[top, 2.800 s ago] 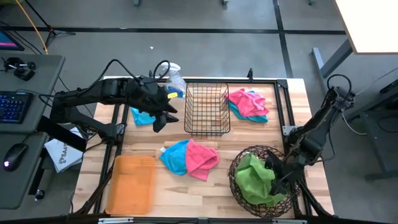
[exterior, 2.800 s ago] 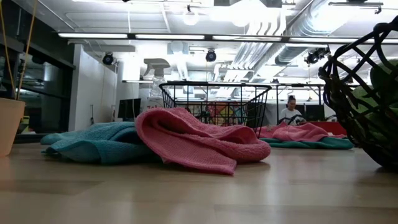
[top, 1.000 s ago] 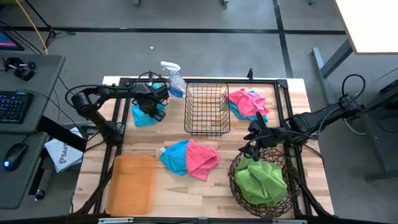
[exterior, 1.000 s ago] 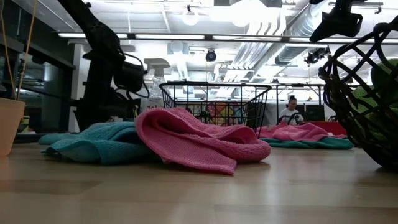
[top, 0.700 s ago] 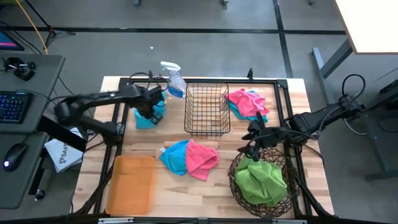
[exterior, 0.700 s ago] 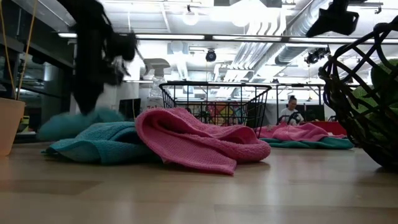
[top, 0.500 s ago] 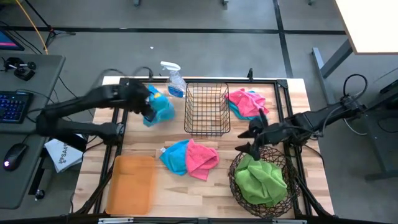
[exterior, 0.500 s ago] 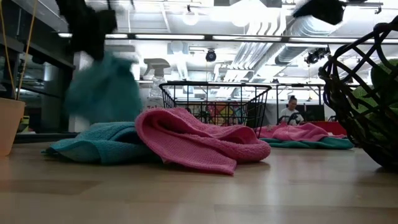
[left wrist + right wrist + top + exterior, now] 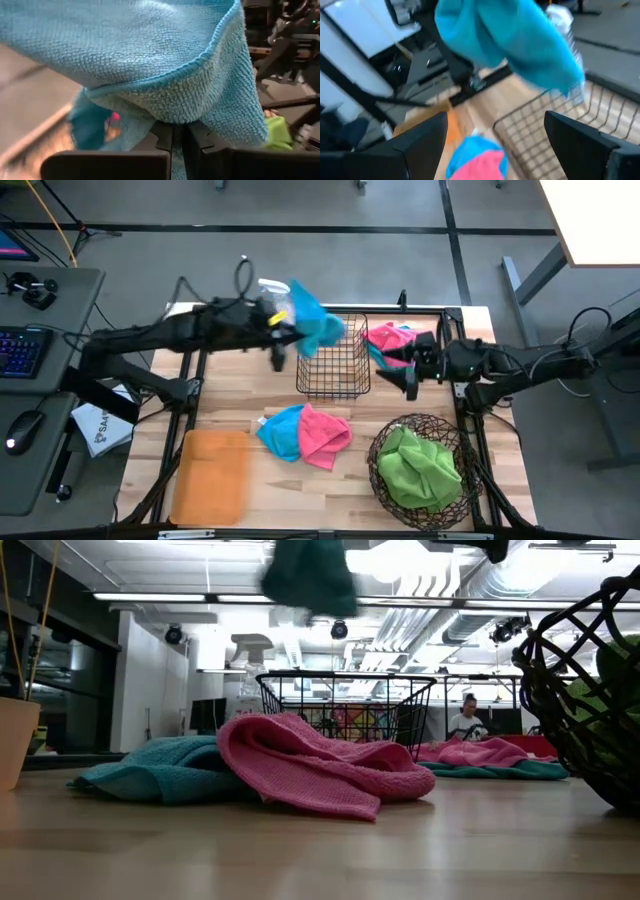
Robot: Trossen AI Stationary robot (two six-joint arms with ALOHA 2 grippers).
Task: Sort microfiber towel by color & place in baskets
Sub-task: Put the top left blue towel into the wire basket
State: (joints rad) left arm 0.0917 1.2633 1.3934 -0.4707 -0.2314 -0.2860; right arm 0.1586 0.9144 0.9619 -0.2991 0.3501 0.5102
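My left gripper is shut on a teal blue microfiber towel, held high above the far left corner of the black wire basket. The low view shows that towel far above the table. My right gripper stands open just right of the wire basket, beside a pink and teal towel pile lying at the far right. Another teal and pink pile lies mid-table. A green towel fills the round woven basket. The orange tray sits at the near left. My left gripper pinches a bunched part of the teal towel between its two shut fingers; how many layers it has I cannot tell. The fingers reach roughly level from the table's left. The towel billows past the fingertips, a hemmed edge showing, lifted clear of table and basket.
A clear spray bottle stands at the far edge behind the held towel. A keyboard and mouse rest on a side desk to the left. Bare wood shows between the orange tray and the mid-table pile.
My left gripper has shut on the teal towel lying at the far left, lifted it clear of the table and swung it up and toward the right, over the wire basket's corner. My right gripper has gone from above the round basket toward the far edge, beside the pink and teal pile.
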